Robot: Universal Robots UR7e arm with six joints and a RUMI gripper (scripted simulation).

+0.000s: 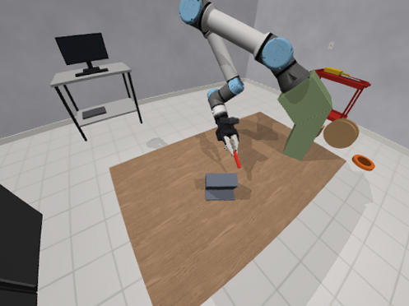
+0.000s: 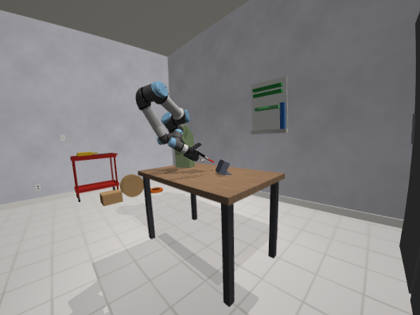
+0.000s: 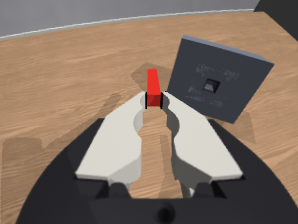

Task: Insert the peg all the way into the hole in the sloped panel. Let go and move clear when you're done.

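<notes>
A black cabinet (image 1: 12, 249) stands at the far left of the top view, on a floor of pale tiles (image 1: 74, 259). Behind it a grey stand (image 1: 91, 74) carries a monitor (image 1: 82, 49) against the grey wall. The wooden desk (image 1: 189, 246) fills the middle, on black legs in the exterior view. Further right are the arm's green pedestal (image 1: 306, 113), a red cart (image 1: 356, 82), a round wooden disc (image 1: 340, 133) and an orange ring (image 1: 357, 160) on the floor. In the exterior view a grey board (image 2: 270, 104) with green strips hangs on the right wall.

The claw (image 3: 154, 101) is clamped on the red peg (image 3: 153, 89), its pale fingers gripping the rear end while the rest sticks out ahead. The peg hangs above the desk, tilted downward. The sloped panel (image 3: 220, 80) rests on the desk just right of the peg and slightly ahead, apart from it. Its dark square hole (image 3: 212, 85) faces the claw, off to the right of the peg's line.
</notes>
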